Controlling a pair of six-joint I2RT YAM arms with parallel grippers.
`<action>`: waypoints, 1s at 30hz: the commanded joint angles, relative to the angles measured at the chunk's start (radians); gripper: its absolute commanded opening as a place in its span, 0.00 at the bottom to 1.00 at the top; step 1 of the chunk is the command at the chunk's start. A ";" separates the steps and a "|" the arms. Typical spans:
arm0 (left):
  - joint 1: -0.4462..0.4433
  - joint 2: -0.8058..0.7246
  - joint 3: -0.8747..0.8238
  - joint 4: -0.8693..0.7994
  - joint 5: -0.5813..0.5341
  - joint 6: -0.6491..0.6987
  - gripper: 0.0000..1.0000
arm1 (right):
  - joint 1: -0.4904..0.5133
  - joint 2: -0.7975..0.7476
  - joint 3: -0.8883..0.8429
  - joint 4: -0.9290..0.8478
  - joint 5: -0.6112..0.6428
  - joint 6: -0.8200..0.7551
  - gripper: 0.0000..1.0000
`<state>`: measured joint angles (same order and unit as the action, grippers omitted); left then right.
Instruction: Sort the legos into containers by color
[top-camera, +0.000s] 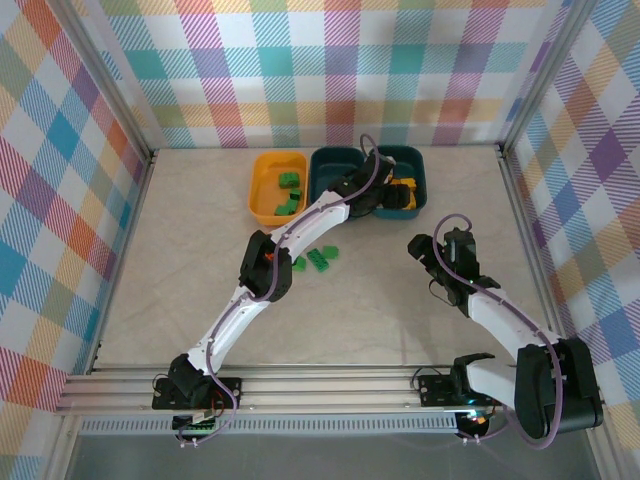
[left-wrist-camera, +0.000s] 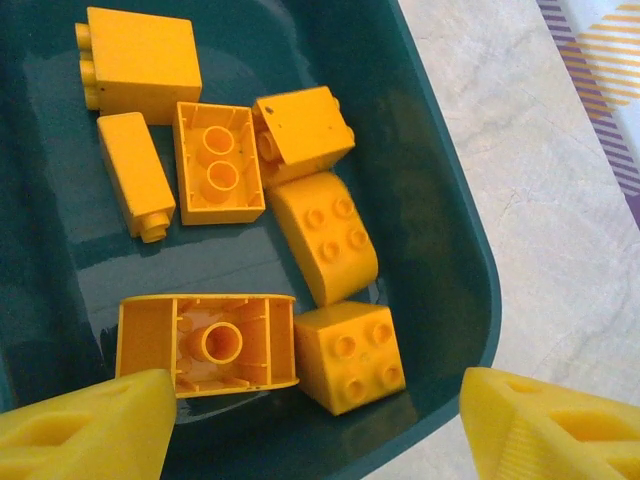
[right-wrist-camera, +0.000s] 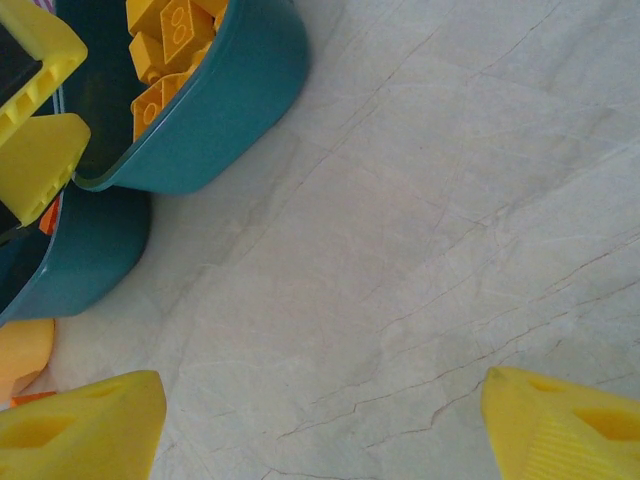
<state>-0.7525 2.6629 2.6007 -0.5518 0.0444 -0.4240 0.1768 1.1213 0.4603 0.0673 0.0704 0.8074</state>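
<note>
Fingers (left-wrist-camera: 80, 430) of left gripper (left-wrist-camera: 315, 400) spread empty over yellow legos (left-wrist-camera: 325, 235) in teal tub (left-wrist-camera: 440, 230); lift straight out; right gripper (right-wrist-camera: 320, 400) spread, empty.

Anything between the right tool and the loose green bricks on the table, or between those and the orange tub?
Just bare table between the right tool and the green bricks. From the bricks to the orange tub, the left arm crosses the straight line in the top view; its height above the table can't be told.
</note>
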 joint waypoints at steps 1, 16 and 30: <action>-0.023 -0.152 0.016 -0.036 0.002 0.051 0.76 | 0.004 -0.006 0.006 0.021 0.001 -0.002 0.82; 0.223 -1.092 -1.471 0.256 -0.191 -0.370 0.81 | 0.411 0.250 0.259 -0.002 0.022 -0.428 0.74; 0.370 -1.497 -1.929 0.118 -0.116 -0.358 0.83 | 0.659 0.699 0.596 -0.206 -0.017 -0.594 0.77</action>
<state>-0.3908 1.2125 0.6849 -0.4194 -0.0780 -0.7921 0.8257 1.7817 1.0115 -0.0799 0.0170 0.2520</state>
